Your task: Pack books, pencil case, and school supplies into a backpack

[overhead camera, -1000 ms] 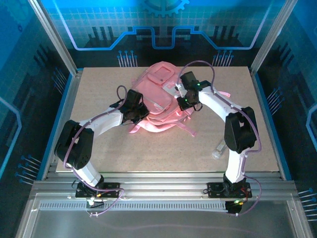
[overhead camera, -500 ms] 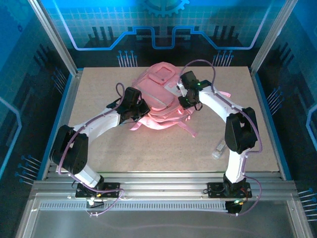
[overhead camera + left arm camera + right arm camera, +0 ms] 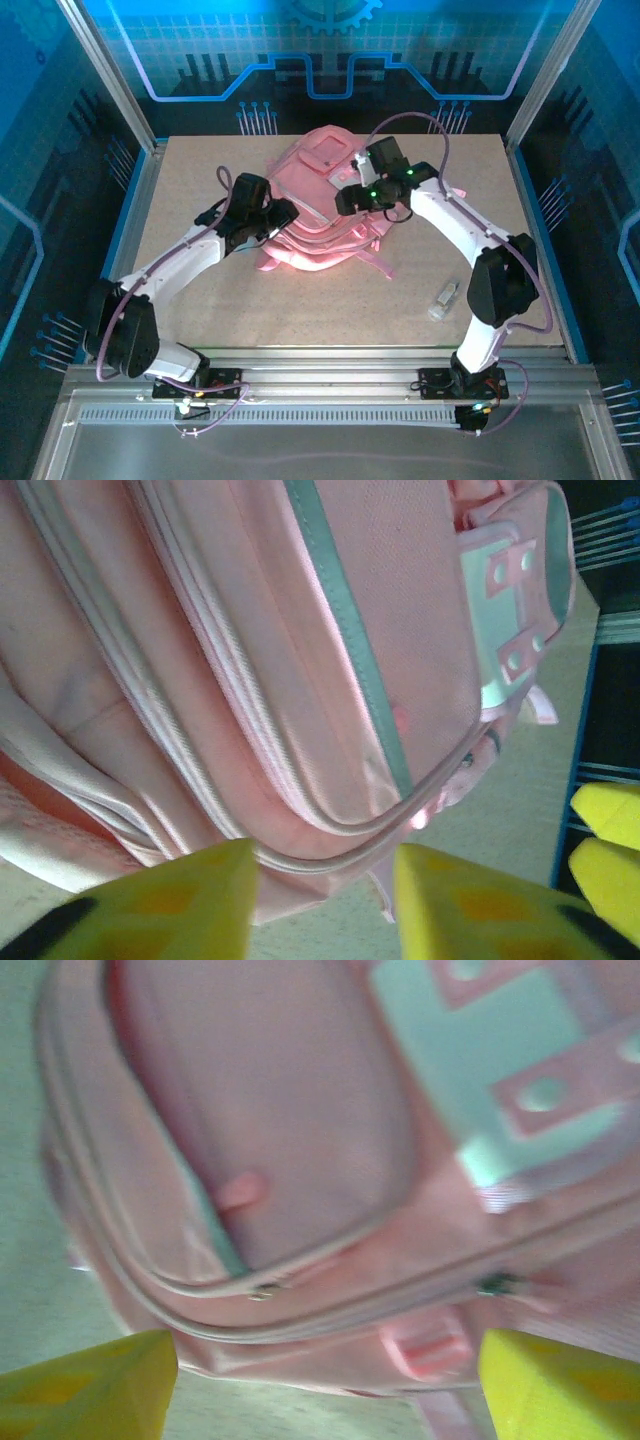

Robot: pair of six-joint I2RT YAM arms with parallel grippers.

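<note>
Speckled surface [image 3: 330, 310], pink backpack [image 3: 318, 215] at twelve o'clock.
My left gripper [image 3: 282, 213] and right gripper [image 3: 347, 198] stand open over it; clear item [image 3: 444, 300] at four o'clock not yet packed.

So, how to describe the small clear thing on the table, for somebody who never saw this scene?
Find the big pink backpack in the far middle of the table, then look toward the near right corner, just left of the right arm. There a small clear-whitish oblong piece lies alone on the bare board, see-through and far smaller than the bag.
</note>
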